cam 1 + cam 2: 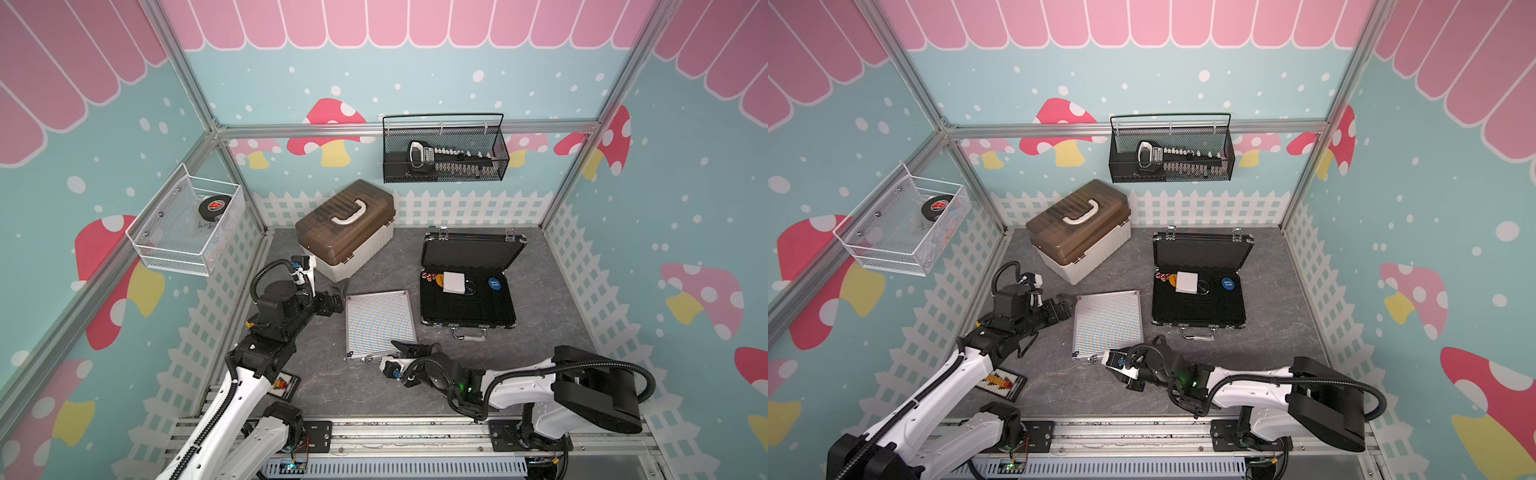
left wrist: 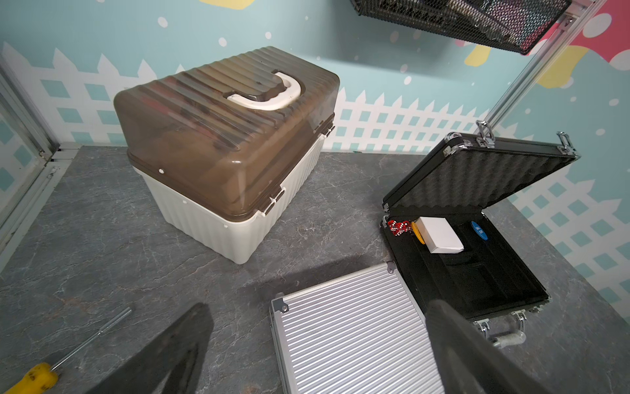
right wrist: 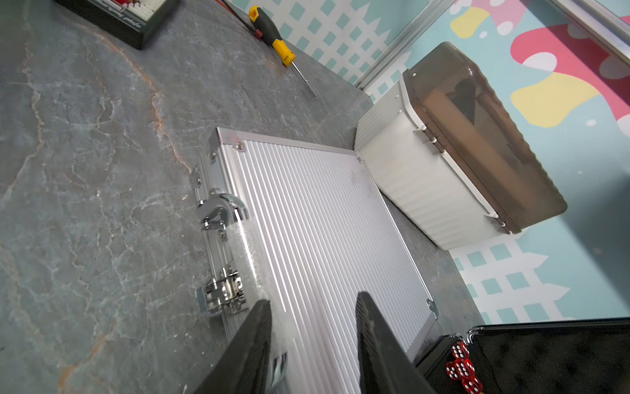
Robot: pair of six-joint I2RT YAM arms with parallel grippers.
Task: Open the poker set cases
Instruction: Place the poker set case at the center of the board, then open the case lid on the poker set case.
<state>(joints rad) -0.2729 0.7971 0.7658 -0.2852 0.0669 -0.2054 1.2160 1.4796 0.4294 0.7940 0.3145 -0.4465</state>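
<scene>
1 of 2 done: black case (image 1: 469, 309), at 3 o'clock, stands open; silver case (image 1: 380, 322), mid-table, lies shut. Right gripper (image 3: 312, 298) hovers unclenched, empty, at its 5 o'clock corner; left gripper (image 2: 318, 305) gapes at 10 o'clock. Next, probably: lift its lid.

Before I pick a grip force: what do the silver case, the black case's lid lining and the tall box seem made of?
The silver case: likely aluminium, matte ribbed panel, bright riveted corners, chrome latches. The black case lid lining: dark foam, by its egg-crate dimples. The tall box: plastic, it seems; glossy translucent brown lid, matte cream ribbed body.
</scene>
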